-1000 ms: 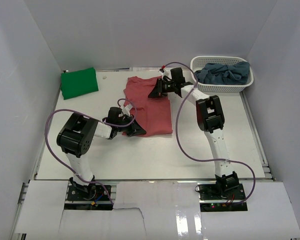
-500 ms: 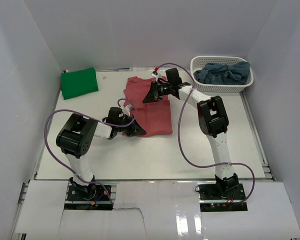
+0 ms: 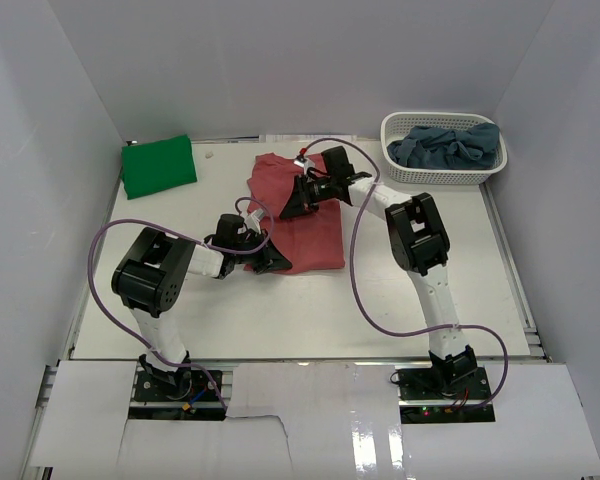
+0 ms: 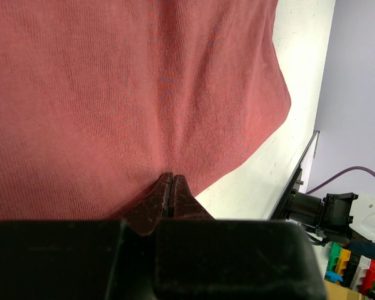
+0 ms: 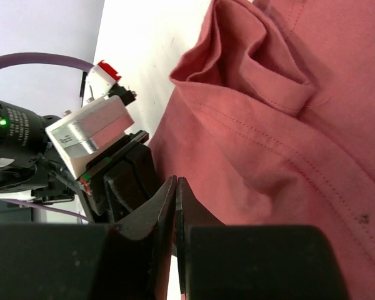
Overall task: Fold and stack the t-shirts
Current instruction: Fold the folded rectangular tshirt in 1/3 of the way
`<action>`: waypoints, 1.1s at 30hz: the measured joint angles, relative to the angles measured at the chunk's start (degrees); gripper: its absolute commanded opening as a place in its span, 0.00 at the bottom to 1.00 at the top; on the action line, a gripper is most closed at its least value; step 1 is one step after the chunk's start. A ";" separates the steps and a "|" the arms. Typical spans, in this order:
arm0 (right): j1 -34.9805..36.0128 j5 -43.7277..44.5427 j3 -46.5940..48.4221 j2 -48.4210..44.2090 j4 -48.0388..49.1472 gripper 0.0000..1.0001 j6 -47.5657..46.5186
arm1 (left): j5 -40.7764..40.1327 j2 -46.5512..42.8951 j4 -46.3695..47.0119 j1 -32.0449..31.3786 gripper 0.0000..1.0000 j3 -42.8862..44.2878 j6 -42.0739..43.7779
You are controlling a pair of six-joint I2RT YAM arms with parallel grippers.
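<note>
Right end effector point(image 3: 286, 208) is clenched tight, with its tips over the middle of the salmon-red t-shirt point(image 3: 315, 232). I cannot tell if cloth is caught between them. It has slid left across the shirt since a second ago. Left end effector point(image 3: 276, 263) has not moved and pinches the middle of the shirt's near edge. Only the right wrist view shows a bunched-up sleeve point(image 5: 256, 56). Only the top view shows the green t-shirt point(image 3: 158, 166) at the worktop's point(image 3: 380, 290) far left and the grey-blue t-shirts point(image 3: 448, 146) in the basket point(image 3: 435, 178). There the right arm point(image 3: 420, 240) hides part of the red shirt.
</note>
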 measured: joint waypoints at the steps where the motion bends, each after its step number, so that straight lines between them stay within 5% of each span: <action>1: 0.04 0.00 0.00 0.20 0.07 0.08 0.00 | 0.00 0.00 0.00 0.00 0.00 0.00 0.00; 33: 3.69 4.15 10.64 11.89 3.61 0.10 -0.76 | 0.07 -0.07 -0.20 0.00 0.00 0.00 0.00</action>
